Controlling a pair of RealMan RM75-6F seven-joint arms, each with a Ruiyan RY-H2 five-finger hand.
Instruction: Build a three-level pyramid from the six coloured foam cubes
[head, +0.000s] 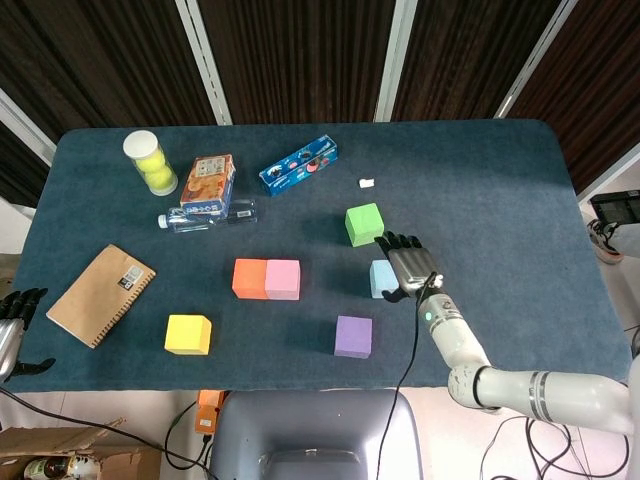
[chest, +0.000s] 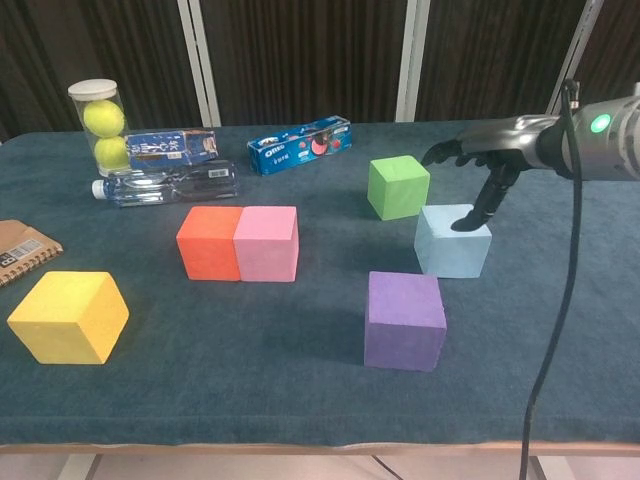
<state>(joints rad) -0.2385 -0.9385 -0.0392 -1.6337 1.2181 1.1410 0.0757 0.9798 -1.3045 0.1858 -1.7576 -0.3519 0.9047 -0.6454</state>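
Note:
Orange cube (head: 249, 279) and pink cube (head: 283, 279) stand side by side, touching, at the table's middle; they show as orange (chest: 209, 243) and pink (chest: 266, 243) in the chest view. Yellow cube (head: 188, 334) sits front left and purple cube (head: 353, 336) front centre. Green cube (head: 364, 224) is further back. My right hand (head: 407, 267) hovers with fingers spread over the light blue cube (chest: 452, 243), holding nothing; one fingertip (chest: 466, 222) reaches down to its top right edge. My left hand (head: 12, 325) hangs off the table's left side, fingers apart.
Along the back left stand a tube of tennis balls (head: 150, 162), a biscuit box (head: 208, 184), a lying water bottle (head: 208, 217) and a blue Oreo box (head: 298, 165). A brown notebook (head: 100, 295) lies at the left. A small white scrap (head: 367, 183) lies behind the green cube.

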